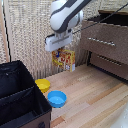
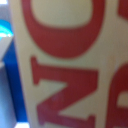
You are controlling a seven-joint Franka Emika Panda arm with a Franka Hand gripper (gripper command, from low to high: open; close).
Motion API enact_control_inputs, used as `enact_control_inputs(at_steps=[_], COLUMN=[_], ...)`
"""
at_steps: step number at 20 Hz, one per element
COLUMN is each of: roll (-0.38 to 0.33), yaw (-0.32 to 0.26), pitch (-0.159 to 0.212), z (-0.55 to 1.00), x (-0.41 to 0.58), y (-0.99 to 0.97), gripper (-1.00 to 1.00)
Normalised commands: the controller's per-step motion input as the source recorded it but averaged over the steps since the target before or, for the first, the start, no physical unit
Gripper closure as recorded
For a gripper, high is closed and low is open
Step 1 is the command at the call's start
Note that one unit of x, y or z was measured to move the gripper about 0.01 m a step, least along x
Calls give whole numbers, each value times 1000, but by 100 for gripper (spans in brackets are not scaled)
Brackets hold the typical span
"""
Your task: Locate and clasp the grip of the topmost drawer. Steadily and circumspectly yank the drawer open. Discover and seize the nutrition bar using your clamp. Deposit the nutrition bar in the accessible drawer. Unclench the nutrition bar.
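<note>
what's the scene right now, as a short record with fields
arm: white robot arm, raised above the wooden floor
gripper: shut on the snack bar, which hangs in the air
wrist view: filled by the packet's red lettering
top drawer: pulled open, at the exterior view's right
bowls: yellow bowl and blue bowl on the floor
bin: black fabric bin, at the exterior view's left
</note>
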Motion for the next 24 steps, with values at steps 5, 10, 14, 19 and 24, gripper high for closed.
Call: enact_control_inputs(at_steps=[5,10,14,19,24], roll=[26,41,43,51,94], yaw=[-70,-136,-141,-110,-29], pitch=[113,57,3,0,-1], z=[889,949,984,991,914], x=[230,219,209,219,193], y=[-149,-279,-374,-440,-405], gripper=[100,100,100,100,100])
